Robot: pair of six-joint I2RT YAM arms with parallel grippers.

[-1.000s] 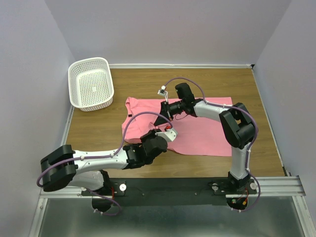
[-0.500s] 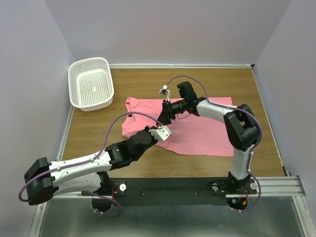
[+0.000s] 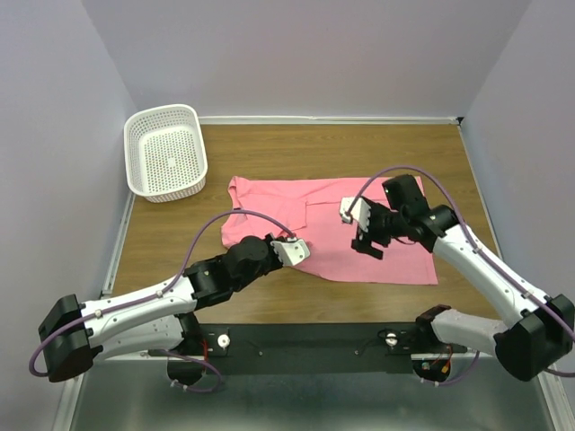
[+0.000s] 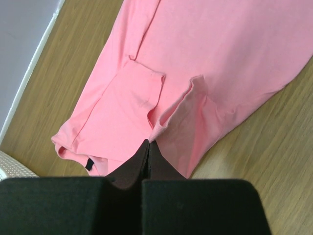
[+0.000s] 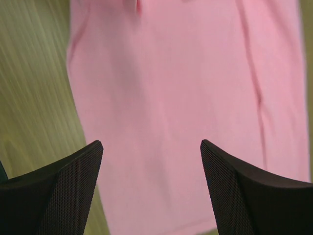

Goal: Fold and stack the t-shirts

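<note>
Grip: left gripper (image 4: 149,147) pinches soft salmon t-shirt (image 3: 323,224), puckered | right gripper (image 5: 150,145) spread, empty

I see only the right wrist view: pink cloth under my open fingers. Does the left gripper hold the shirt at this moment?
Observer: Yes. The left gripper is shut on a pinched-up fold at the edge of the t-shirt.
Operator: Where does the basket stand?
Observer: The white basket sits at the far left corner of the table, apart from the t-shirt.
</note>
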